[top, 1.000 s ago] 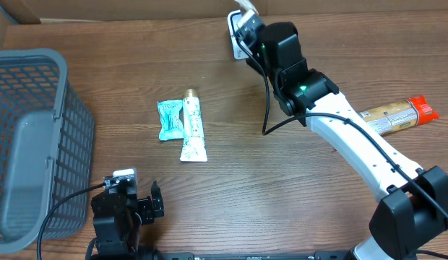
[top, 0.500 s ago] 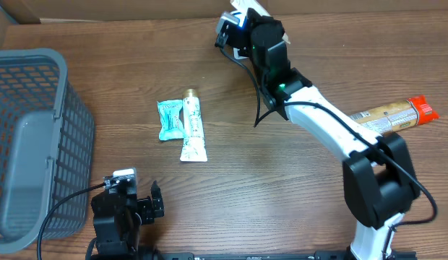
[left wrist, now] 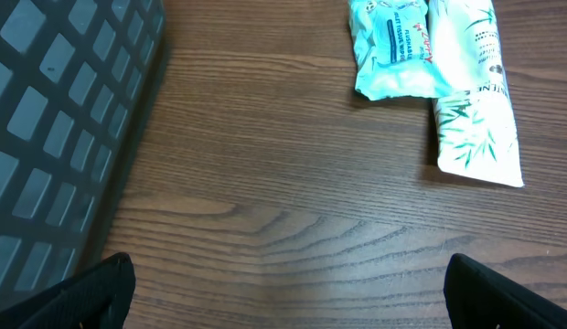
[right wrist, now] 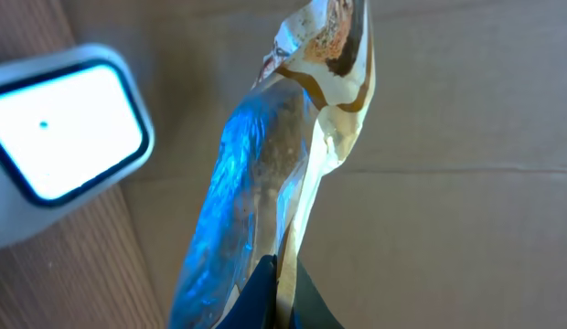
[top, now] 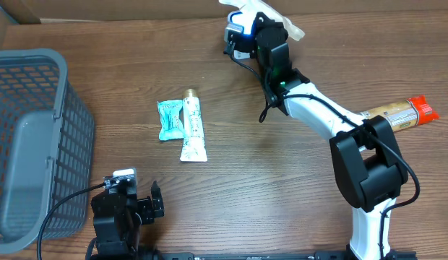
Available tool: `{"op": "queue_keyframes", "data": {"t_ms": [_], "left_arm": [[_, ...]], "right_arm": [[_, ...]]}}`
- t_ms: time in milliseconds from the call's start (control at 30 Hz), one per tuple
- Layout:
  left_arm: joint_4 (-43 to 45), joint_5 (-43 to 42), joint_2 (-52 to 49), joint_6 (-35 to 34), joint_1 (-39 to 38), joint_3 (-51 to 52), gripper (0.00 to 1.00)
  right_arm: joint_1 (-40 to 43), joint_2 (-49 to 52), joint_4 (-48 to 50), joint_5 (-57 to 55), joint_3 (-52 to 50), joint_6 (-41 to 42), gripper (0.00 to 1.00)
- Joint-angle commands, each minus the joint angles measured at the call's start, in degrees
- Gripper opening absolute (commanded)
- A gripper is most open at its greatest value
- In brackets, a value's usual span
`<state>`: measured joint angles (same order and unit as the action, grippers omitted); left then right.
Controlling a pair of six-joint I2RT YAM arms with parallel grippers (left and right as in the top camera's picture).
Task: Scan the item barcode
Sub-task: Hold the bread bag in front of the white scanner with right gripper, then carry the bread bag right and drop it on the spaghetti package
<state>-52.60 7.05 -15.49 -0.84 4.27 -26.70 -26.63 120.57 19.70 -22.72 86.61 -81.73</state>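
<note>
Right gripper (right wrist: 282,291) pinching clear packet (right wrist: 265,174) shut between fingers, holding it at top centre of overhead view, just beside glowing scanner (right wrist: 64,137). Left gripper (left wrist: 288,292) sitting wide open, lower left, near basket (left wrist: 55,119).

basket (top: 36,55) at left, tube (top: 193,137) mid-table, open wood between

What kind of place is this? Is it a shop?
Probably a pretend shop checkout set up on a wooden table. There is a grey shopping basket, a lit barcode scanner, and small packaged goods like a tube and a snack packet.
</note>
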Motion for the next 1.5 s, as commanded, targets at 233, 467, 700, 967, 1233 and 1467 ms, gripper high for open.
{"op": "queue_keyframes", "data": {"t_ms": [233,467,700,967,1233,1467], "left_arm": [[0.11,-0.52,0.24,1.07,0.31,0.09,1.00],[0.11,-0.55,0.24,1.07,0.31,0.09,1.00],[0.11,-0.52,0.24,1.07,0.31,0.09,0.99],[0.11,-0.55,0.24,1.07,0.31,0.09,1.00],[0.11,-0.52,0.24,1.07,0.31,0.09,1.00],[0.11,-0.55,0.24,1.07,0.31,0.09,0.99]], "right_arm": [[-0.09,0.00,-5.42,0.31,1.22,-0.83,0.04],[-0.31,0.00,-4.87,0.26,1.22,-0.85,0.04],[-0.31,0.02,-4.92,0.28,1.22,-0.83,0.04],[-1.84,-0.02,-4.39,-0.42,1.22,2.47,0.04],[-2.23,-7.50,-7.08,-1.29,1.22,10.64,0.04],[-2.14,-23.89,-25.44,-1.64,1.22,34.56,0.04]]}}
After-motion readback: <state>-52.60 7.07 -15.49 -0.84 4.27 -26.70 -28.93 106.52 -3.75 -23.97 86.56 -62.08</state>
